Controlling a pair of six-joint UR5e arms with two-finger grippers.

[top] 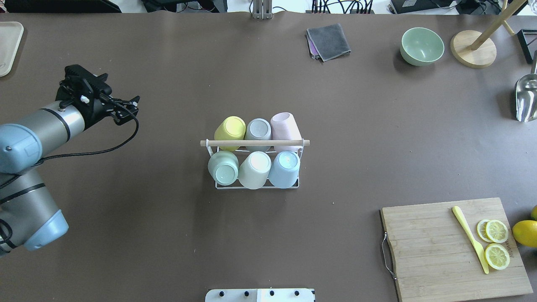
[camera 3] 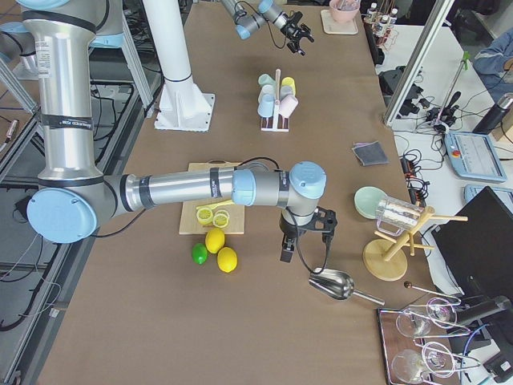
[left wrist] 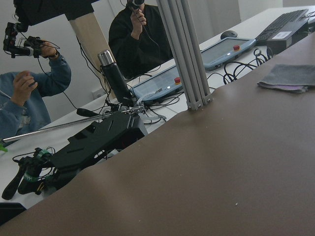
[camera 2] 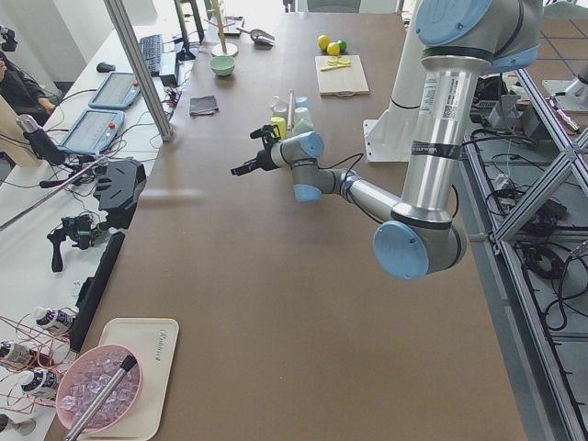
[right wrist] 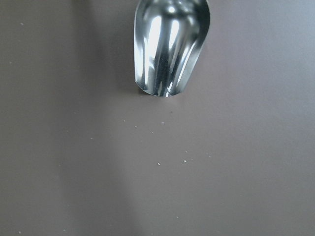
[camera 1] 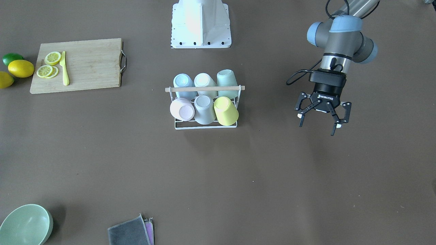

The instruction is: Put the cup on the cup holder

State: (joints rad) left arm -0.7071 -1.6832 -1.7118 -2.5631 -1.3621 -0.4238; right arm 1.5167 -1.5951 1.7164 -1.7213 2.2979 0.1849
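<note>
The cup holder [camera 1: 204,88], a white wire rack with a wooden rod handle, stands mid-table and also shows in the overhead view [top: 254,143]. Several pastel cups sit upside down on its prongs in two rows, among them a yellow cup [camera 1: 226,110], a grey cup [camera 1: 204,109] and a pink cup [camera 1: 182,109]. My left gripper [camera 1: 318,125] is open and empty. It hovers well off to the holder's side [top: 128,111]. My right gripper [camera 3: 303,250] shows in the exterior right view, and it is open.
A cutting board [camera 1: 76,64] holds lemon slices and a yellow knife, with whole lemons [camera 1: 21,68] beside it. A green bowl [camera 1: 25,224], a grey cloth [camera 1: 131,231], a metal scoop [right wrist: 170,44] and a wooden stand [top: 473,48] lie along the far side.
</note>
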